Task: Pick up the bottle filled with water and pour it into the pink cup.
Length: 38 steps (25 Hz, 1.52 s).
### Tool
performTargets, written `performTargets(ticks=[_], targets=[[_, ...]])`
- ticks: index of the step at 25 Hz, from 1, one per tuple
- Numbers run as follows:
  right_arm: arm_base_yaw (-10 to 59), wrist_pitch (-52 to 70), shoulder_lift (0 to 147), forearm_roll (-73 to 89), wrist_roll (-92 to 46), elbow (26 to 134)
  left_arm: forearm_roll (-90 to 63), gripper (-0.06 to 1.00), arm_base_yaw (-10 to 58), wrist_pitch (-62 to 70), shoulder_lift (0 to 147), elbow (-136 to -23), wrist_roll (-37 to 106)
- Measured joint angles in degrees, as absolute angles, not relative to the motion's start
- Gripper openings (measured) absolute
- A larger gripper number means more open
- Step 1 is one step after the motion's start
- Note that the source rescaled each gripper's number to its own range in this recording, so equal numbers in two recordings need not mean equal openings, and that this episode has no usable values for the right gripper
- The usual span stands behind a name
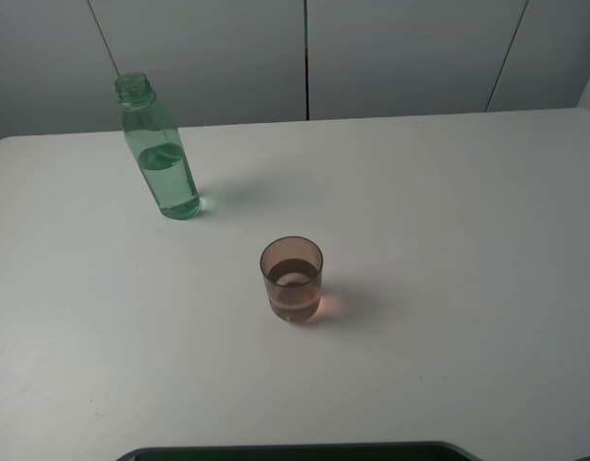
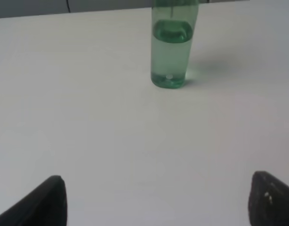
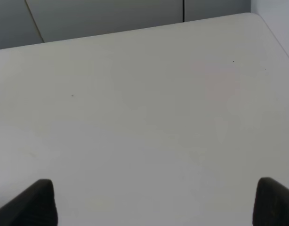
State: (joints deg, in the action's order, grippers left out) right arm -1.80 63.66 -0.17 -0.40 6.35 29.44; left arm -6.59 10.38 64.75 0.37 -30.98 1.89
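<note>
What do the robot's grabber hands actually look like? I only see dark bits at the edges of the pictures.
Little of them shows. In each wrist view only two fingertips appear: matte black, blocky wedges with rounded corners. On the left gripper, one fingertip has small pale specks, perhaps screws. The right gripper looks the same, plain black. No cables, markings or arm links are visible; the overhead view shows no arms at all.

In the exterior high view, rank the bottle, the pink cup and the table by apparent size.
1. White table, filling most of the picture.
2. Green-tinted bottle, about twice the cup's height.
3. Pink cup.
</note>
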Motion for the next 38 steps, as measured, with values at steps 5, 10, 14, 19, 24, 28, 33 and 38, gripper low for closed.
performTargets(ticks=[5,10,14,19,24,28,33,38], targets=[[-1.8,63.7,-0.2,-0.4,6.4,29.4,-4.9,0.93,10.4,62.7,0.0,-29.6,1.5],[-1.8,63.7,-0.2,-0.4,6.4,29.4,-3.5,0.93,10.4,62.4,0.0,-29.3,0.0],[-1.8,63.7,-0.2,-0.4,6.4,29.4,-3.2,0.93,10.4,62.4,0.0,-29.3,-0.5],[-1.8,63.7,-0.2,-0.4,6.4,29.4,-3.2,0.93,10.4,62.4,0.0,-29.3,-0.6],[-1.8,63.7,-0.2,-0.4,6.4,29.4,-3.1,0.93,10.4,62.4,0.0,-29.3,-0.7],[-1.8,63.7,-0.2,-0.4,6.4,29.4,-3.1,0.93,10.4,62.4,0.0,-29.3,-0.7],[-1.8,63.7,-0.2,-0.4,6.4,29.4,-3.1,0.93,10.4,62.4,0.0,-29.3,-0.7],[-1.8,63.7,-0.2,-0.4,6.4,29.4,-3.1,0.93,10.4,62.4,0.0,-29.3,-0.7]])
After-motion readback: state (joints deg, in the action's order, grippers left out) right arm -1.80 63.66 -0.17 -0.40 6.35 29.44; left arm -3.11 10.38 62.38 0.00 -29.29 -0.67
